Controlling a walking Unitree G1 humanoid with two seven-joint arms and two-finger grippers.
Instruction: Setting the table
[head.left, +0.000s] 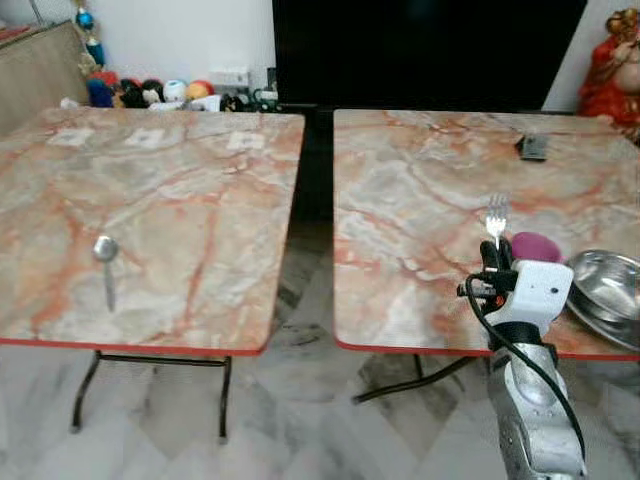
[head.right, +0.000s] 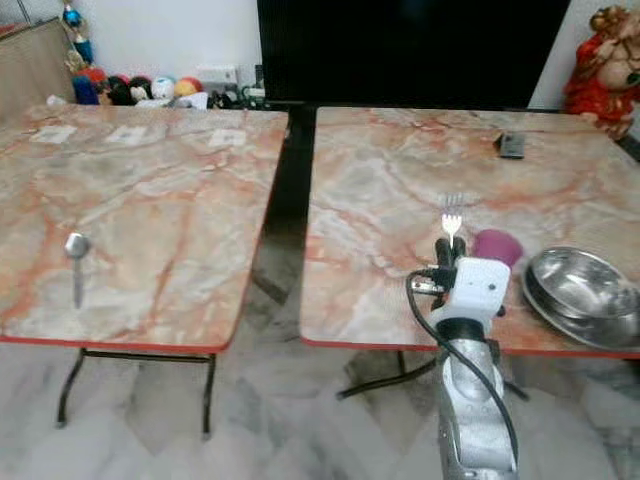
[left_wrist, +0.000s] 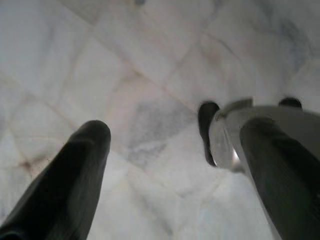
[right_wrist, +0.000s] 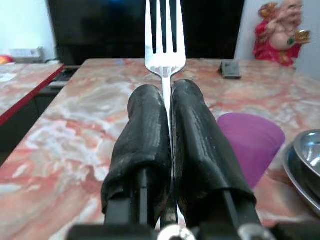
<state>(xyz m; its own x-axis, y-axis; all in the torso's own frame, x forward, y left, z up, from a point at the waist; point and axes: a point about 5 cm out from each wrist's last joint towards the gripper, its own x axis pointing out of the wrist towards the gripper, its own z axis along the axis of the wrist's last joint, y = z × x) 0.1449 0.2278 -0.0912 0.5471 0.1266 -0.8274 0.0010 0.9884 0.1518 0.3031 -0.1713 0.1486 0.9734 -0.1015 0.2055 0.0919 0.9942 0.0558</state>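
My right gripper (head.left: 497, 258) is shut on a silver fork (head.left: 497, 215), held upright with its tines up, above the front part of the right marble table (head.left: 420, 190). In the right wrist view both black fingers (right_wrist: 145, 135) pinch the fork (right_wrist: 165, 35) by its handle. A purple cup (head.left: 537, 246) stands just right of the gripper. Further right, a steel bowl (head.left: 605, 285) rests on a steel plate (head.left: 600, 332) at the table's edge. A spoon (head.left: 106, 255) lies on the left table (head.left: 180, 200). My left gripper (left_wrist: 175, 130) hangs open over the marble floor.
A dark gap (head.left: 315, 170) separates the two tables. A small dark device (head.left: 533, 148) lies at the back of the right table. Behind are a black screen (head.left: 430, 50), a red statue (head.left: 612, 70) and several toys (head.left: 160, 93).
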